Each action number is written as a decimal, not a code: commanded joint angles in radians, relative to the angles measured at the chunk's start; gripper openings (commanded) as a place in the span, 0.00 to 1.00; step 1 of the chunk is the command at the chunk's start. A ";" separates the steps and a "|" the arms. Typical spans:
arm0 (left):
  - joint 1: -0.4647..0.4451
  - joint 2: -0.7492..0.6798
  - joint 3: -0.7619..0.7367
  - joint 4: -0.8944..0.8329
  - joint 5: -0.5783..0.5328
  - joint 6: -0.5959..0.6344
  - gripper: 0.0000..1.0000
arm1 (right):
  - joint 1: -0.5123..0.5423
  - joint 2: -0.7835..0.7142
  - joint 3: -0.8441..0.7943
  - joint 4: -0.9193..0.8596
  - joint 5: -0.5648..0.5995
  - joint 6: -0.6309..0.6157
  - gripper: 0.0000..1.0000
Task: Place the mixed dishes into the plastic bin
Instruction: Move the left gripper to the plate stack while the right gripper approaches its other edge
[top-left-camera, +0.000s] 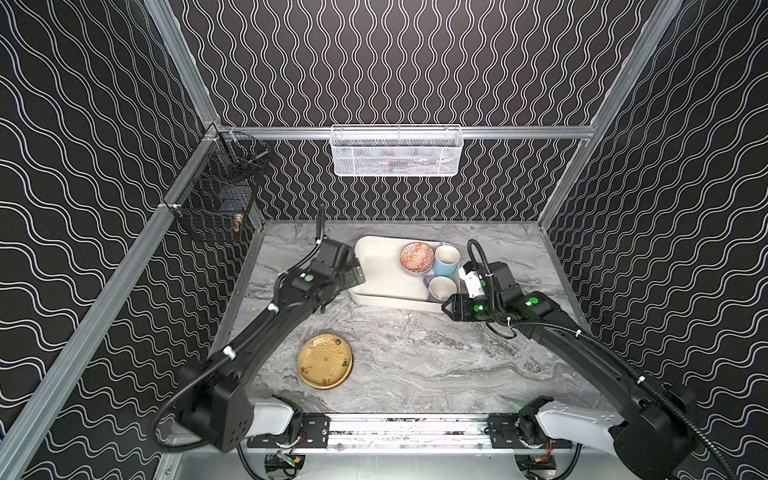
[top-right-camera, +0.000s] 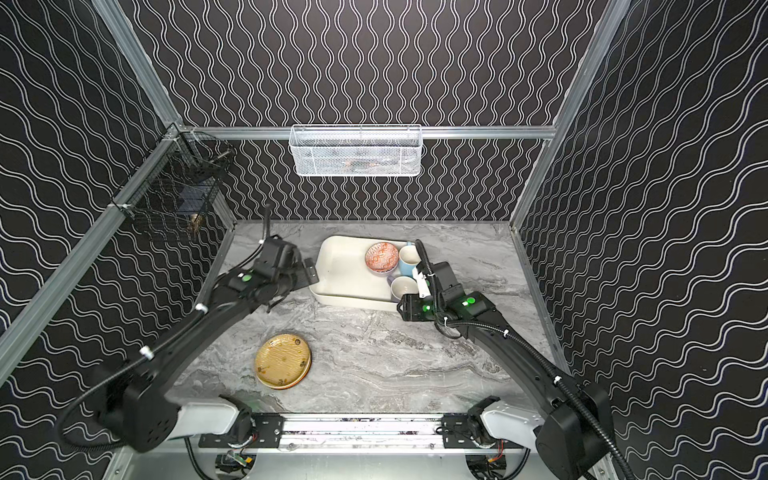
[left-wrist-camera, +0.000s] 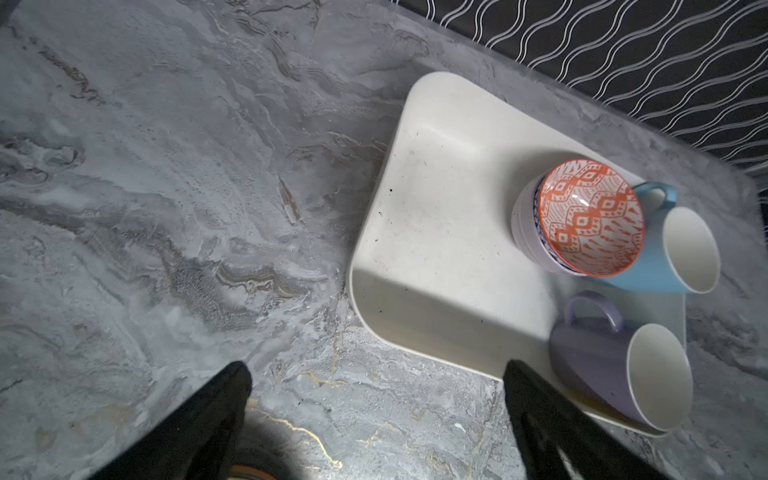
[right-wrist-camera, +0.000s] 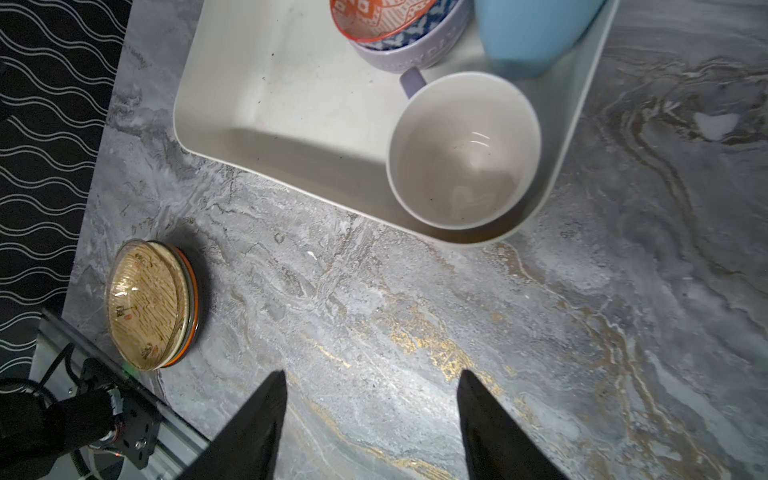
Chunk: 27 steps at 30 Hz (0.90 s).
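The cream plastic bin (top-left-camera: 382, 282) (top-right-camera: 340, 282) (left-wrist-camera: 436, 232) (right-wrist-camera: 291, 83) holds an orange-white patterned bowl (top-left-camera: 417, 256) (left-wrist-camera: 590, 218) nested in a lavender bowl (left-wrist-camera: 525, 232) (right-wrist-camera: 415, 54). Beside them lie a light-blue mug (top-left-camera: 445, 259) (left-wrist-camera: 648, 278) and a lavender mug (top-left-camera: 441, 288) (left-wrist-camera: 594, 361) (right-wrist-camera: 463, 149). A tan-gold plate (top-left-camera: 325, 360) (top-right-camera: 282, 360) (right-wrist-camera: 145, 303) tops a small stack on the table, with an orange plate's edge (right-wrist-camera: 192, 299) under it. My left gripper (top-left-camera: 356, 272) (left-wrist-camera: 378, 370) stands open and empty at the bin's left end. My right gripper (top-left-camera: 446, 308) (right-wrist-camera: 372, 378) is open and empty by the bin's near right corner.
A white wire-mesh basket (top-left-camera: 397, 151) hangs on the back wall and a black wire basket (top-left-camera: 220, 195) on the left wall. The arms' base rail (top-left-camera: 399, 430) runs along the marble table's (top-left-camera: 436, 365) front edge.
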 joint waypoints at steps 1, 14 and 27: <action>0.009 -0.074 -0.066 -0.033 -0.014 -0.031 0.99 | 0.073 0.015 0.021 0.024 0.035 0.021 0.67; 0.012 -0.230 -0.337 -0.080 -0.022 -0.174 0.94 | 0.237 0.036 -0.041 0.089 0.036 0.101 0.67; 0.011 -0.344 -0.481 -0.270 -0.052 -0.401 0.99 | 0.239 -0.007 -0.139 0.128 0.005 0.075 0.67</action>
